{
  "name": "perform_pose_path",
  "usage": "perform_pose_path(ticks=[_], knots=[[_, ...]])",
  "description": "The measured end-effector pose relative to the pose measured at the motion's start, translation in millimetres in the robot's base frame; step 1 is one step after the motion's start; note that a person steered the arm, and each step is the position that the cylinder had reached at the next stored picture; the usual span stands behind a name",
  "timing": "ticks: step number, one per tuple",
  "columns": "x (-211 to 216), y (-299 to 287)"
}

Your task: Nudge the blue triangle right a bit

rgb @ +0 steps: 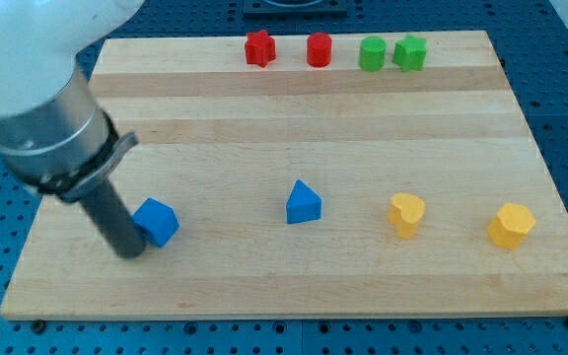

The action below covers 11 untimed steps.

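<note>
Currently my tip, a bare rod grasping nothing, touches the blue cube; the blue triangle lies well to its right, so I must approach from the triangle's left.

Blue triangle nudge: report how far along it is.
Done: nothing visible yet; the blue triangle sits mid-board, untouched. In hand: my tip is at the view's left, beside the blue cube, well left of the triangle. Left: bring the tip to the triangle's left side and push it a little toward the yellow heart.
</note>
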State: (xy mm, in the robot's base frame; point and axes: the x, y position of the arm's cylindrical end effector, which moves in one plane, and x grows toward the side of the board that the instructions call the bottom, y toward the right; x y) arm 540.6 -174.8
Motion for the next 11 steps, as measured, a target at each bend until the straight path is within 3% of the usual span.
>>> perform_pose_path(ticks=[1, 2, 3, 5, 7, 11], knots=[[-15.2, 6.5], [22.2, 35.7], [21.9, 89.7], [-22.8, 93.6], [-31.1, 93.6], [-80.0, 232.1]])
